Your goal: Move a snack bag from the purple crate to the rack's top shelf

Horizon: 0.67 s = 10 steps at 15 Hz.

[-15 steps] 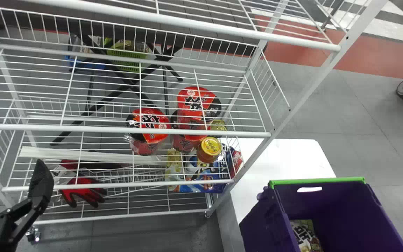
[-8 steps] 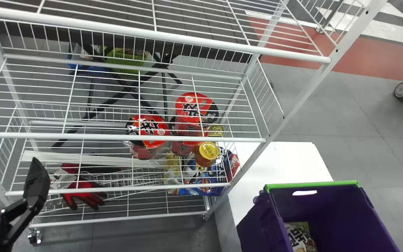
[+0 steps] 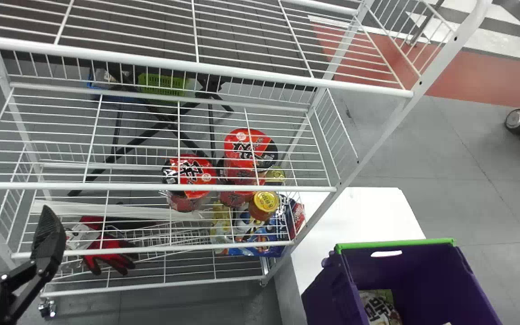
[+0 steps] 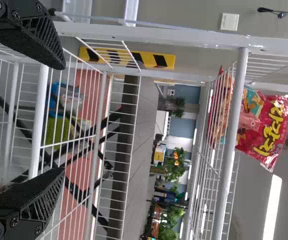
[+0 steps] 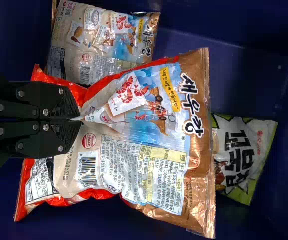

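Gripping a puckered fold near the middle of a red and brown snack bag (image 5: pixel 153 135), the fingers of the right gripper (image 5: pixel 76 120) are pressed together on the wrapping. That bag, the one being moved, is at the purple crate (image 3: pixel 330 291), its printed side facing the wrist camera. Beyond it lie two more bags: a tan and blue bag (image 5: pixel 91 60) partly behind the held one, and a green and white bag (image 5: pixel 246 155), also partly covered.

The left gripper (image 3: pixel 48 239) is in front of the left part of the white wire rack (image 3: pixel 379 131). In the left wrist view, the fingers of the left gripper (image 4: pixel 60 119) stand wide apart. Farther off there, a red snack bag (image 4: pixel 273 127) and an orange snack bag (image 4: pixel 221 110) rest near each other on a high wire shelf.

Through the rack's wires, the head view shows red noodle cups (image 3: pixel 191 174), a jar with a yellow lid (image 3: pixel 266 201) near them, and blue packs (image 3: pixel 262 237) just beside the jar. Farther left is a red and black glove (image 3: pixel 106 253). A green basket (image 3: pixel 163 83) is behind the rack, and a white desk (image 3: pixel 364 212) is beside it, near the crate.
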Tool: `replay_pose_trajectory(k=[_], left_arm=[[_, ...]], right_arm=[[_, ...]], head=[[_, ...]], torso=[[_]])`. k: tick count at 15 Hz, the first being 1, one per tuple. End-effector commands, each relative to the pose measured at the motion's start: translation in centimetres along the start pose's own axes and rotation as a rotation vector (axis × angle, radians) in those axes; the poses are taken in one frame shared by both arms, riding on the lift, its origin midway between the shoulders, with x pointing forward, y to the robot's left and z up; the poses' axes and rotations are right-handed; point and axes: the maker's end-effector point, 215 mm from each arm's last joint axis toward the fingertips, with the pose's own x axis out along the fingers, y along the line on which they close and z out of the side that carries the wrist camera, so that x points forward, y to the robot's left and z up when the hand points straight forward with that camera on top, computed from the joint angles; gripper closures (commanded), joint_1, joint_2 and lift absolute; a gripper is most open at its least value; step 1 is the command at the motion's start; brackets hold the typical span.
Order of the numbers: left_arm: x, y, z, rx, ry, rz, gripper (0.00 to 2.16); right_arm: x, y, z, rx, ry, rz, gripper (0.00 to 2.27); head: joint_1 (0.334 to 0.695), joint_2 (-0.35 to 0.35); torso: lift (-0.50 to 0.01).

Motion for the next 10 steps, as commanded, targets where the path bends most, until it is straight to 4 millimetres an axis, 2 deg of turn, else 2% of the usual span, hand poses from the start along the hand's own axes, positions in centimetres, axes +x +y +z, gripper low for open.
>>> replay_pose_trajectory(k=[1,4,7,10], left_arm=[[-0.2,0.0,0.1,0.005,0.000,-0.001,0.09],[-0.2,-0.2,0.3,0.003,-0.003,-0.002,0.09],[-0.4,-0.3,0.4,0.009,0.001,-0.005,0.09],[-0.7,-0.4,0.6,0.010,0.004,-0.006,0.09]], right_arm=[[-0.1,0.0,-0.1,-0.003,-0.001,-0.002,1.43],[-0.4,-0.3,0.0,-0.001,-0.005,-0.007,1.43],[0.1,0.5,0.1,-0.008,-0.002,0.003,1.42],[-0.1,0.6,1.2,-0.018,-0.024,0.000,1.43]], head=[[0.695,-0.350],[0.695,-0.350],[0.695,-0.350],[0.695,-0.350]], torso=[[-0.292],[-0.280],[-0.268],[-0.256]])
